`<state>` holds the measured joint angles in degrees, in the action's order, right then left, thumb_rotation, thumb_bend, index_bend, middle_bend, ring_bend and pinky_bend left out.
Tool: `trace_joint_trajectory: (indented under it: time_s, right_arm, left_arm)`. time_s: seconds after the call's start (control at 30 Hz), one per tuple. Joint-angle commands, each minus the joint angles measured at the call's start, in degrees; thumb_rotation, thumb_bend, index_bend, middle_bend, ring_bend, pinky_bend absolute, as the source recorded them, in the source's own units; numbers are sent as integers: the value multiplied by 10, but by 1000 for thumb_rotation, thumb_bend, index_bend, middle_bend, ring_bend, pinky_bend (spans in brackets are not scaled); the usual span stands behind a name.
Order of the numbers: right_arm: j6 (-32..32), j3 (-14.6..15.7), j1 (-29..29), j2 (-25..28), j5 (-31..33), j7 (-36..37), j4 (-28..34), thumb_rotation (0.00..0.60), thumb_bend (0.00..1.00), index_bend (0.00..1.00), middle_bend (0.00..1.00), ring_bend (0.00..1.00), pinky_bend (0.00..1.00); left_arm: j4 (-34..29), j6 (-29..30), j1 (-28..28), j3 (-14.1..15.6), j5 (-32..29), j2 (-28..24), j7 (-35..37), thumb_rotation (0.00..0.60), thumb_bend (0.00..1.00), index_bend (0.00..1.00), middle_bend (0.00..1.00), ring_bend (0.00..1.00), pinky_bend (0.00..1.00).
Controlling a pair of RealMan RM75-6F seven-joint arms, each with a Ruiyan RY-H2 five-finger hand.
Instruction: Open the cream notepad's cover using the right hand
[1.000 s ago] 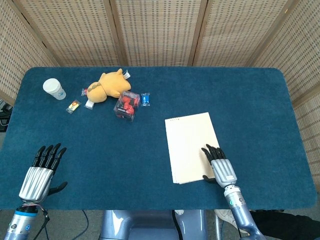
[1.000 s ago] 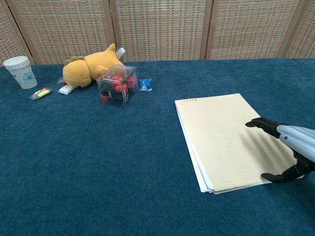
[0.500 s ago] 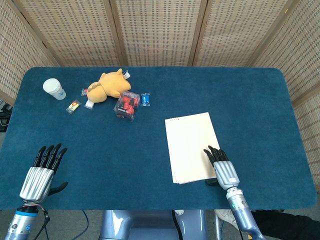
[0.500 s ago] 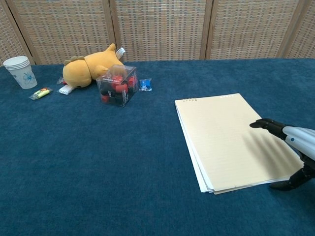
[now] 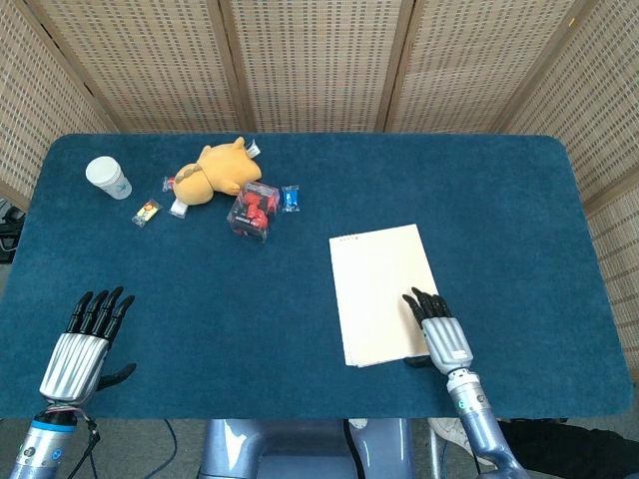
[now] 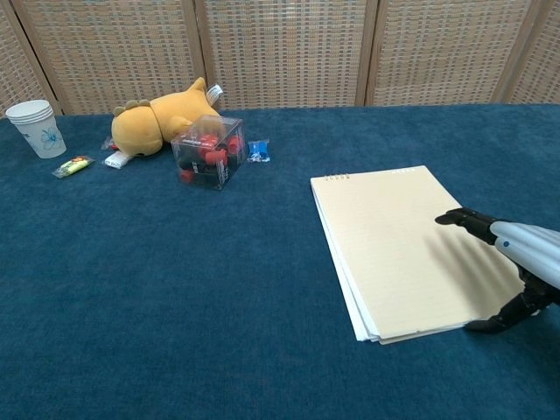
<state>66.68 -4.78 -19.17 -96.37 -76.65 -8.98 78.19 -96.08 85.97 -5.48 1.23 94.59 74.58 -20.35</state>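
Note:
The cream notepad (image 5: 381, 289) (image 6: 407, 247) lies flat and closed on the blue table, right of centre, its spiral edge at the far end. My right hand (image 5: 440, 335) (image 6: 516, 262) hovers over the pad's near right corner, fingers stretched forward over the cover, thumb down by the near edge; it holds nothing. My left hand (image 5: 84, 342) rests open over the table's near left, far from the pad, and shows only in the head view.
At the far left stand a white paper cup (image 5: 108, 178) (image 6: 35, 128), a yellow plush toy (image 5: 213, 171) (image 6: 161, 121), a clear box of red pieces (image 5: 254, 211) (image 6: 208, 151) and a few small wrapped sweets (image 5: 291, 198). The table's near edge runs just behind my right hand.
My right hand drew back toward the near edge half a second ago, then came forward again over the pad's corner. The pad and the left hand have not moved.

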Motion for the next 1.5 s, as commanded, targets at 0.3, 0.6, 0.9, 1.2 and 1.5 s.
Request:
trace_joint_trajectory:
  time_s: [0.3,0.6,0.9,1.2,1.5]
  right_arm:
    - [30,-15,-8,-34,-22,25,-64,600,423,132,0,0,0]
    - [51,-22,-12,-43,-43,66,-83,600,425,139,0,0,0]
    - [52,-38,-26,-40,-44,66,-72,600,314,139,0,0,0]
    - [34,-58,-41,-39,-20,56,-64,600,216,139,0,0,0]
    - [23,-73,-56,-54,-7,64,-93,600,377,140,0,0,0]
  left_arm:
    - [1,0,0,1,0,0,2,600,0,0,0,0,0]
    - [0,0,0,2,1,1,-1,600,0,0,0,0,0]
    - [1,-3,-1,1,-1,2,-1,600,0,0,0,0,0]
    - [1,-4,-1,2,-2,1,-1,600,0,0,0,0,0]
    - [2,-5,-1,3,-1,2,0,600,0,0,0,0,0]
